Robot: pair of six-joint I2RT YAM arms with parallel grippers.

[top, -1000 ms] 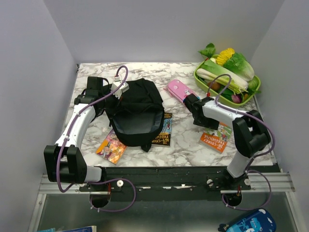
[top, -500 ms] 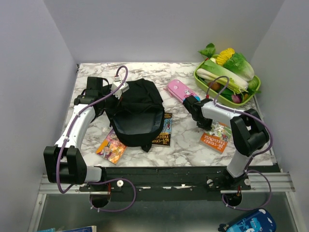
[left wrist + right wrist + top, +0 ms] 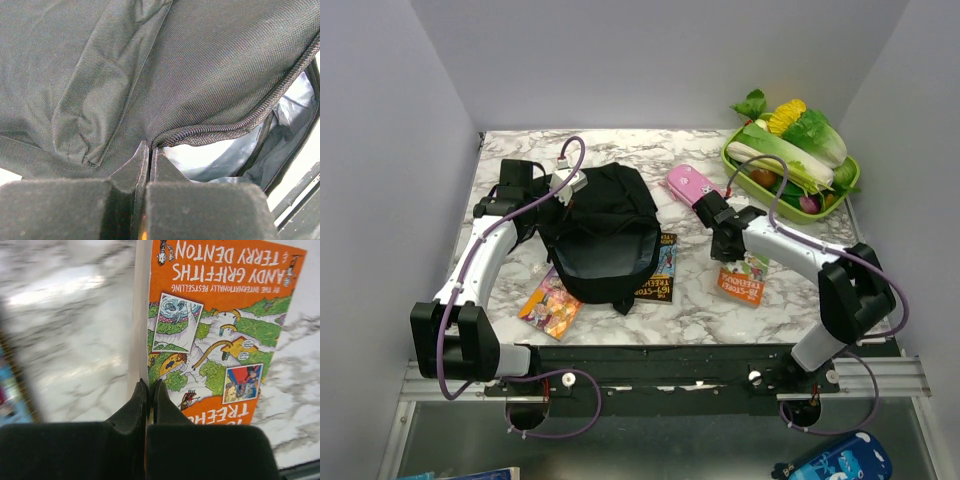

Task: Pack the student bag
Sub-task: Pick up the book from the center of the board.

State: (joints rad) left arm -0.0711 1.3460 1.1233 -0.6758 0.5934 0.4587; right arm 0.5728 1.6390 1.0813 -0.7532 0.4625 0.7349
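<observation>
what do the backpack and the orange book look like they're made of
The student bag: black woven synthetic cloth, likely nylon or polyester, matte; the weave shows, with a paler, shinier lining inside. The orange book: paper, seemingly a paperback with a colour-printed cover.

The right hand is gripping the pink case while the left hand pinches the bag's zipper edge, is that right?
Not quite. The right hand is shut on the orange book, not the pink case, as the right wrist view shows. The left hand does pinch the bag at its zipper edge.
</observation>
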